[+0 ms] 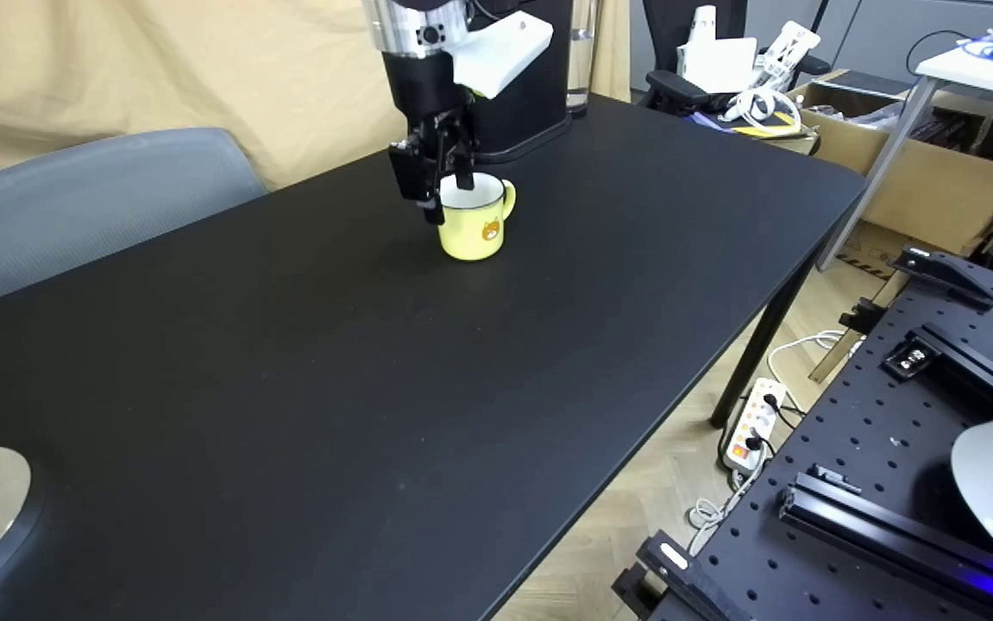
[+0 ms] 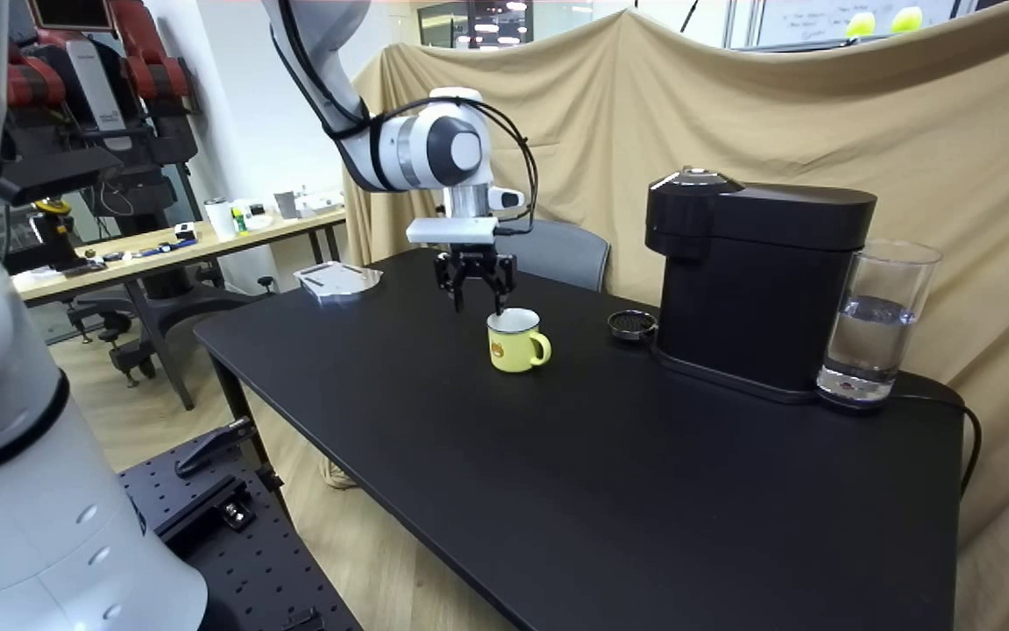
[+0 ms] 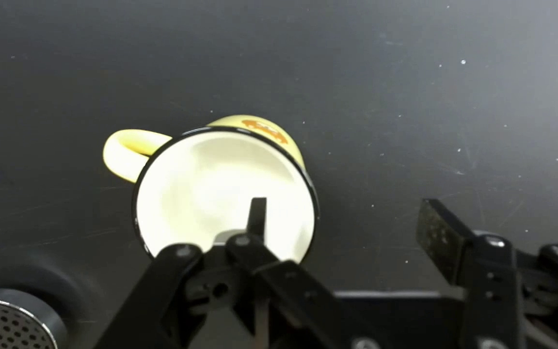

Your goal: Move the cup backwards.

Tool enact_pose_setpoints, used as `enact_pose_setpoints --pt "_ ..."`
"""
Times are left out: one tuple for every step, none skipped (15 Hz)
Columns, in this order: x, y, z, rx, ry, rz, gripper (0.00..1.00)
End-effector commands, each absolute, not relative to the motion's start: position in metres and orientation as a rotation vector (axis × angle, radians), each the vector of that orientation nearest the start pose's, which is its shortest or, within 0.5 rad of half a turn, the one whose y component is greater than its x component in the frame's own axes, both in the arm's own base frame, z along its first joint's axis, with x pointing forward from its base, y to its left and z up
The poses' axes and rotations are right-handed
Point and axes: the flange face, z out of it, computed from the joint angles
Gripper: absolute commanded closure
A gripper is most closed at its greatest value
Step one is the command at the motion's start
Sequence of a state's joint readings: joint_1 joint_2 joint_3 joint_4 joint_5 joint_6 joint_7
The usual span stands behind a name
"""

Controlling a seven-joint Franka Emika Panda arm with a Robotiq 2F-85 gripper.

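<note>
Hangs over and beside the cup point(image 1: 474, 222), upright on the black surface point(image 2: 644, 491) toward the edge by grey chair point(image 1: 108, 203) and tan curtain point(image 2: 592, 140); grips nothing, with fingers point(image 3: 439, 240) parted wide.

Wrist view: pincer point(image 3: 344, 208) masks lower rim and part of inside of yellow mug point(image 3: 215, 186); whether a finger point(image 3: 258, 215) dips below rim, can't tell. Perforated drip grate point(image 3: 7, 325), toward far edge of table point(image 3: 405, 97), cut off. In an exterior view, top of coffee machine point(image 1: 526, 112) out of frame; in an exterior view, whiteboard point(image 2: 806, 24) lettering unreadably small.
</note>
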State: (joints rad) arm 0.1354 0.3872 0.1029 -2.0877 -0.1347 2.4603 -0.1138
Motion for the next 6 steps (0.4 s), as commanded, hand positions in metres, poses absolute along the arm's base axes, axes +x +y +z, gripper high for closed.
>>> enact_pose_setpoints --pt "0.552 0.138 0.275 -3.089 -0.753 0.038 0.0" --pt "0.548 0.138 0.284 -3.081 -0.758 0.054 0.0" --pt "0.544 0.138 0.291 -3.072 -0.761 0.067 0.0" --pt "0.539 0.138 0.296 -3.059 -0.767 0.104 0.0" --pt "0.533 0.137 0.301 -3.044 -0.768 0.15 0.0" --pt "0.527 0.135 0.303 -3.023 -0.781 0.189 0.0"
